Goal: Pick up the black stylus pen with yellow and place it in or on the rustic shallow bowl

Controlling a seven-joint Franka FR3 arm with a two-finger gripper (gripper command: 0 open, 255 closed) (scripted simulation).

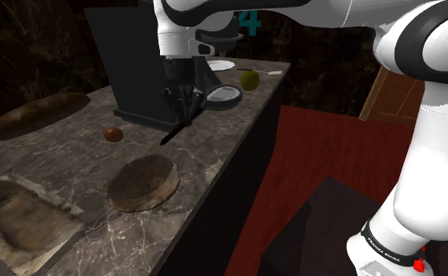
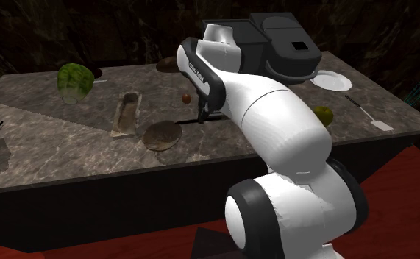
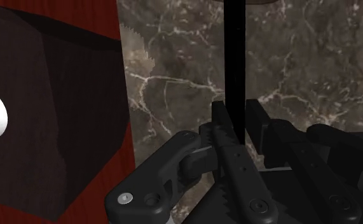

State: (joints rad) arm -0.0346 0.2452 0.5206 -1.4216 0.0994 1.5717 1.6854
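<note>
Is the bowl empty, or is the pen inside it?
Empty. The bowl has nothing inside it, and the pen is clasped between the fingers.

There is one pen point(image 1: 171, 136), one round shallow bowl point(image 1: 142, 182), one rectangular tray point(image 1: 18, 216) and one white plate point(image 1: 222, 65). Small round fruits number two: in the shoulder view, a brown fruit point(image 1: 113, 134) at eleven o'clock from the bowl and a green fruit point(image 1: 249, 80) at one o'clock.

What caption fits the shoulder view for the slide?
Franka's jaws shut on the black pen, tilted over the marble counter, with the brown bowl nearer the camera.
</note>
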